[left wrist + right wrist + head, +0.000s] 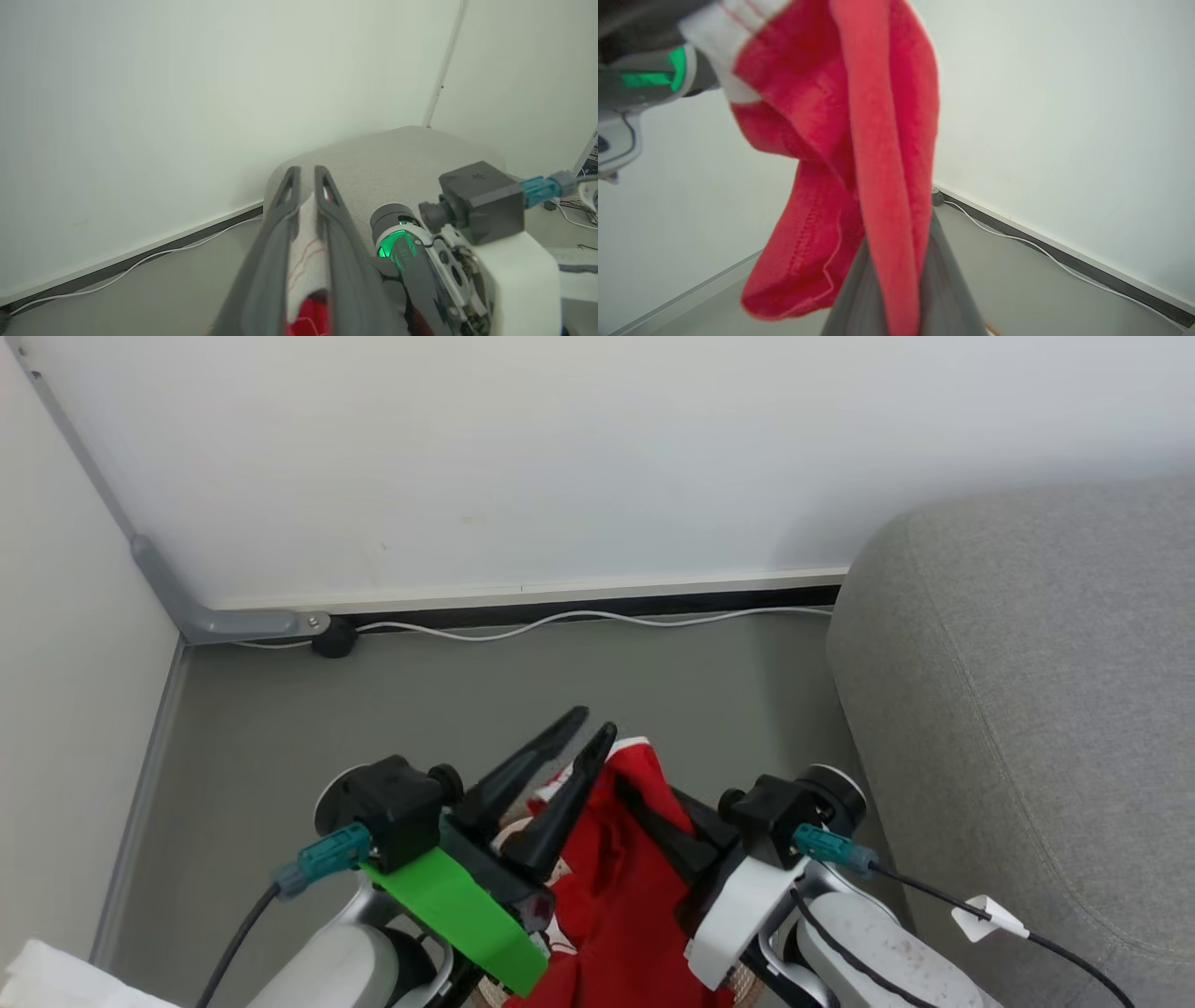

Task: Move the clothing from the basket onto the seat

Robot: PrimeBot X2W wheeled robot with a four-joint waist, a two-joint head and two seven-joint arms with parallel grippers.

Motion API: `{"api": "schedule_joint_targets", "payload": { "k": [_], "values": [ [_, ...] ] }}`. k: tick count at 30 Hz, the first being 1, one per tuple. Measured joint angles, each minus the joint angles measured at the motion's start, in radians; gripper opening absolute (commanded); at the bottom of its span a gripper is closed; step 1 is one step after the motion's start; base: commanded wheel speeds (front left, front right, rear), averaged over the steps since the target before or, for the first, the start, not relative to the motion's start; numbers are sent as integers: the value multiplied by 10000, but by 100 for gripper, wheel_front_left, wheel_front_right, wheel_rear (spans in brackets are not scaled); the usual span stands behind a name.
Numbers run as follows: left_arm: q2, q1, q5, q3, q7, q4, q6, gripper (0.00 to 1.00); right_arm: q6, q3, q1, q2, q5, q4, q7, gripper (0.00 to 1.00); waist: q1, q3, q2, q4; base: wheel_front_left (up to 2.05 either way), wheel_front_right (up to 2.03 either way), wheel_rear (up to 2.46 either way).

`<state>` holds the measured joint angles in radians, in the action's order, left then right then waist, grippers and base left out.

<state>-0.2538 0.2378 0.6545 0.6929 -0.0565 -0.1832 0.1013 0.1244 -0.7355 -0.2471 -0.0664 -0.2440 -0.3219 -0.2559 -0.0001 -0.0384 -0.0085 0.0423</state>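
Clamped shut on one clothing (pixel 616 896) at lower centre: left gripper (pixel 593 723) and right gripper (pixel 639 803), two in all. Hanging above the floor (pixel 560 681), just left of one seat (pixel 1027 709) at right.

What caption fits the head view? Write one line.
Both jaws grip the red clothing, held up beside the grey seat.

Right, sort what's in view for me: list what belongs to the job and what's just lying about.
Job: clothing, gripped by both the left pincer and the right pincer; seat, on the right.
Lying about: white cable along the foot of the wall; grey pipe in the corner; black plug beside it.
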Motion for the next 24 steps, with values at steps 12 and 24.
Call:
{"api": "schedule_joint_targets", "payload": {
  "k": [12,24],
  "values": [
    [-265,-995,-113,-27,-602,215,-184,100,-343,1208,-212,-706,-10,633,2,0,0,197,0,-1160,0,0,0],
    [-174,-1029,-506,591,-809,167,-44,100,-1308,2391,267,-1212,-115,1946,2,0,0,880,0,-2677,0,0,0]
  ]
}}
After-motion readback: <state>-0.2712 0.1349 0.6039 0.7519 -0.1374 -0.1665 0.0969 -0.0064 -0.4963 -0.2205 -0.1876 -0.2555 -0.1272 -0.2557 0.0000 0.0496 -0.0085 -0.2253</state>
